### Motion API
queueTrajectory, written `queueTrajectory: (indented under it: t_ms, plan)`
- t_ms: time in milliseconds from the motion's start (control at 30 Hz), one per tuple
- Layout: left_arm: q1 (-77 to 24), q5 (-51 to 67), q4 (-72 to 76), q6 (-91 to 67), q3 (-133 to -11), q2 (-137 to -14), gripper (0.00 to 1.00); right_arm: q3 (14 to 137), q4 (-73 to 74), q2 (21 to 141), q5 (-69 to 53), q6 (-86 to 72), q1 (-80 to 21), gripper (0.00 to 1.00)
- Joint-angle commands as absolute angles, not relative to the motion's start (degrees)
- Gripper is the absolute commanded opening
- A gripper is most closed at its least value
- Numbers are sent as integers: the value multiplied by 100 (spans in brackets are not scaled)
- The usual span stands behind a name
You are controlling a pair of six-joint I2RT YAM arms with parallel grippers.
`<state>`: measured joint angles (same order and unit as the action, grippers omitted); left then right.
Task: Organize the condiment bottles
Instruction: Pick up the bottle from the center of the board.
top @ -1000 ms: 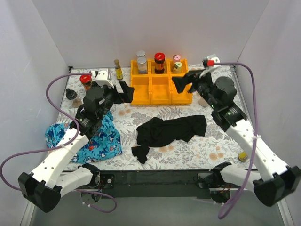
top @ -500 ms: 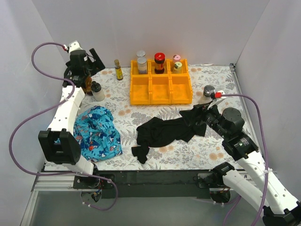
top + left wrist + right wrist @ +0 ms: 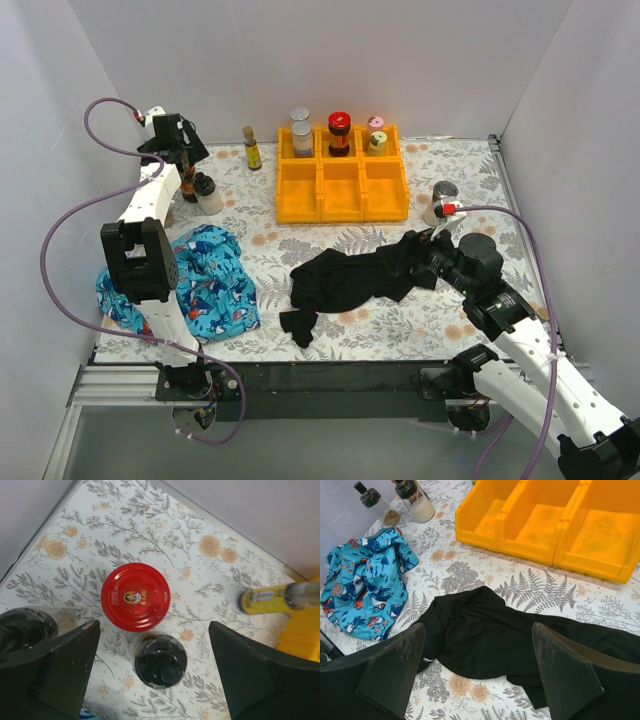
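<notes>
Bottles in two lots. Red-lidded jar (image 3: 135, 596) and black-capped bottle (image 3: 160, 660) stand just beside each other at the far left of the table (image 3: 330, 235), a second black-capped bottle (image 3: 20, 630) near them; a yellow-capped bottle (image 3: 272, 600) stands between this group and the orange tray (image 3: 340, 208). Five jars (image 3: 339, 130) stand in the tray's back row. A silver-lidded jar (image 3: 443, 198) stands alone to the tray's right.

Risk, as judged: jar and bottle stand so close that a finger coming down between them may tip one or nip both; an off-centre descent would cause it. Black cloth (image 3: 365, 275) and blue cloth (image 3: 200, 285) lie in front of the tray and could snag a low carry.

Left gripper (image 3: 153, 626) hovers above the red-lidded jar and its neighbour, jaws spread wide, holding nothing. Right gripper (image 3: 477, 629) hangs over the black cloth, jaws likewise wide apart, touching nothing visible
</notes>
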<state>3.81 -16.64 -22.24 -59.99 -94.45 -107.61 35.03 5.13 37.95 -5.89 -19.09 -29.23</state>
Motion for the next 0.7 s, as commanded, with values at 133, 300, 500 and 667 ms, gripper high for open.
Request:
queueTrajectory:
  t_ms: [133,300,500,667]
  plan:
    - [571,-1855,-2083,-5898,-9958,-11355,92,3709,53,3973,-861,-1925,-2900,95]
    - [589,-1766,-2127,-5828,-10265,-11698,90,3656,-237,3990,-958,-1969,-2909,95]
    - [589,-1740,-2224,-5686,-10529,-11900,67,3630,-440,4095,-932,-2048,-2909,94]
    - [589,-1626,-2215,-5713,-10441,-11742,36,3779,-387,4105,-1072,-2118,-2909,93]
